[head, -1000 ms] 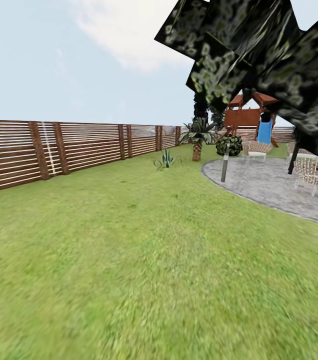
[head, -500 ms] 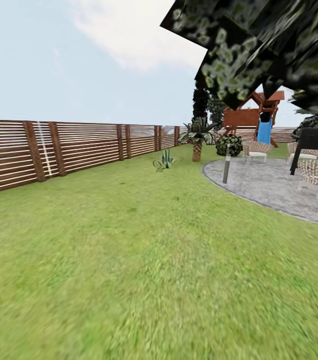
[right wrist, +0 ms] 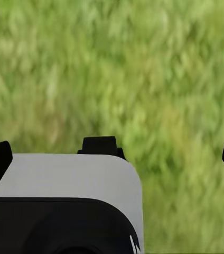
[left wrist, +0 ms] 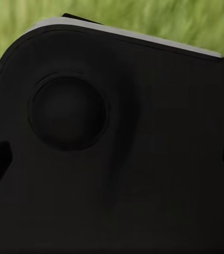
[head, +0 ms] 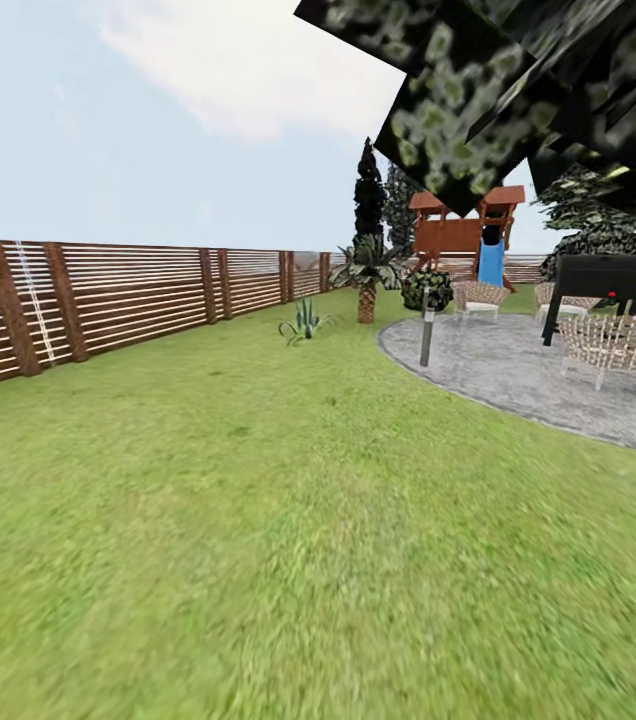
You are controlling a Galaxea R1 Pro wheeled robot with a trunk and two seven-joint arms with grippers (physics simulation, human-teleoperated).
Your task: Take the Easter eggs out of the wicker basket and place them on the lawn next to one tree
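The lawn [head: 258, 520] of mottled green grass spreads across the head view, closed in on the left by the garden's brown slatted fence [head: 138, 300]. A tree's jagged dark green crown [head: 478, 110], mottled with pale spots, hangs in at the upper right. The Easter eggs and the wicker basket are out of view. My left gripper [left wrist: 112, 169] stands open over a black part of my own body, with grass beyond. My right gripper [right wrist: 112, 164] is open and holds nothing; grass and a grey-and-black part of my body lie below it.
A grey paved patio [head: 518, 380] lies to the right with wicker chairs [head: 618, 345], a black table [head: 598, 280] and a short lamp post [head: 426, 340]. Farther back stand a short palm [head: 366, 275], a black columnar tree [head: 368, 200], a spiky plant [head: 303, 322] and a playset [head: 463, 235].
The whole picture has slid left, so the camera has turned right. The black table and more chairs have come into sight at the right.
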